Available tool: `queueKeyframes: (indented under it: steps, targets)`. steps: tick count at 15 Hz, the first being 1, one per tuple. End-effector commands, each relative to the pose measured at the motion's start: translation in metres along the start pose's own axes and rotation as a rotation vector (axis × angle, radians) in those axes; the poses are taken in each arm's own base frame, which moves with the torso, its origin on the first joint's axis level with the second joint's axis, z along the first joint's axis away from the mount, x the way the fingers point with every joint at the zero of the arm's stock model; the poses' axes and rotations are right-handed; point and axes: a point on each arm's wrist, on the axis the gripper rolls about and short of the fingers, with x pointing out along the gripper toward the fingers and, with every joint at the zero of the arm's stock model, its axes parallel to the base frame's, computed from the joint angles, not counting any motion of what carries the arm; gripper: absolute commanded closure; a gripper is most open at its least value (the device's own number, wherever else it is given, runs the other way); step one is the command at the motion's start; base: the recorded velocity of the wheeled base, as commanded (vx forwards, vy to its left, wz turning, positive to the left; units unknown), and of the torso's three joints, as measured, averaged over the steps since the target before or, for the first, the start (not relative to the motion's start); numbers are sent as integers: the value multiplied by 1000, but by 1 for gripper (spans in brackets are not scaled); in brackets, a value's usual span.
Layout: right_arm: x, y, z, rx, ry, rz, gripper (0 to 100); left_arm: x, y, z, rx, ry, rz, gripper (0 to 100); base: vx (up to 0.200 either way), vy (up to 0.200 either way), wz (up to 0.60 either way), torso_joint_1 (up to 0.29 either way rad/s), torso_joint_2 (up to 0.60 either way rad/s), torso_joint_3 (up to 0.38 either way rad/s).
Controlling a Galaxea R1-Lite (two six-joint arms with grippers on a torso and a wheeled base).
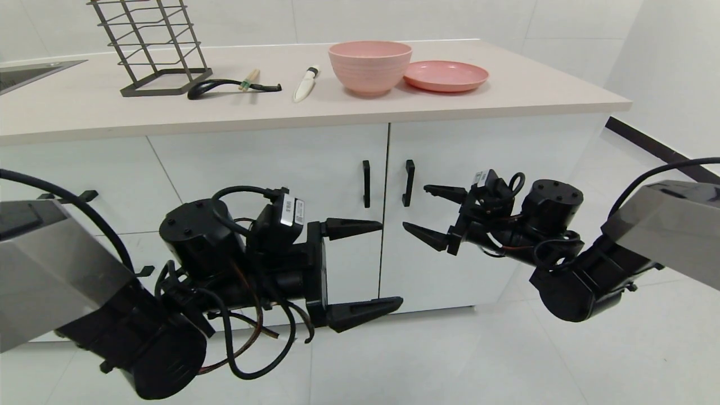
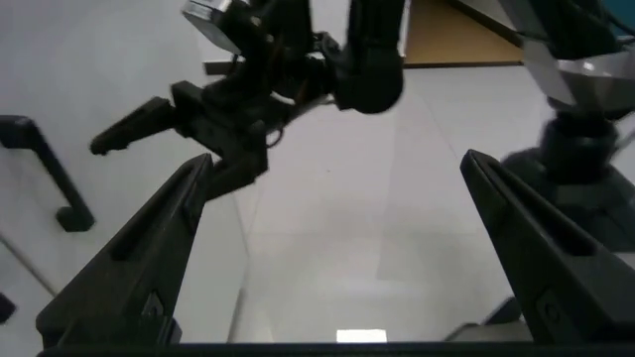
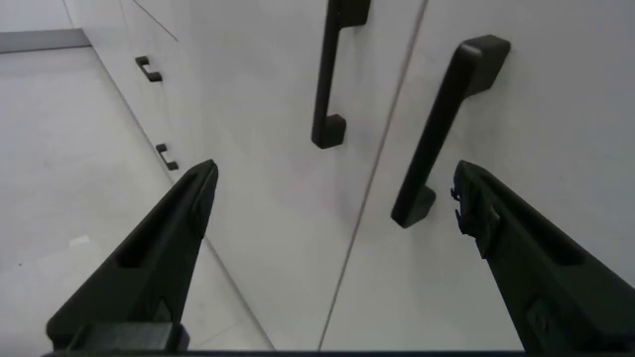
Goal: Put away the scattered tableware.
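The tableware lies on the countertop in the head view: a pink bowl, a pink plate to its right, a white knife, a pair of chopsticks and a black spoon. A black wire rack stands at the back left. Both arms hang below the counter, in front of the cabinet doors. My left gripper is open and holds nothing. My right gripper is open too, empty, and points at the cabinet handles; it also shows in the left wrist view.
White cabinet doors with two black vertical handles stand under the counter. A sink is set into the counter's far left. A tiled floor spreads below and to the right.
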Motion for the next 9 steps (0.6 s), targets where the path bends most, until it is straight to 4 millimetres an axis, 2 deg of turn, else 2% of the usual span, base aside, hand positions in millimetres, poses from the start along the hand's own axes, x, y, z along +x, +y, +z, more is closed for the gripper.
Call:
queueKeyframes:
  steps: [1,2,5,9]
  targets:
    - [3,-7,-10,0,4,-10,0,10,11,-3,10,-11,33,0,0,0,0,0,0,0]
    - [7,-11,-15,-3,0,-13,0,13,18,0,19,-19,97,0,0,0,0,0,0,0]
    - [19,-19,-23,-19,-25,19,0,14,28,5,17,-45,130,0,0,0,0,0,0,0]
    - [35,-27,-30,-51,-66,52,0,15,31,0,32,-58,9,0,0,0,0,0,0,0]
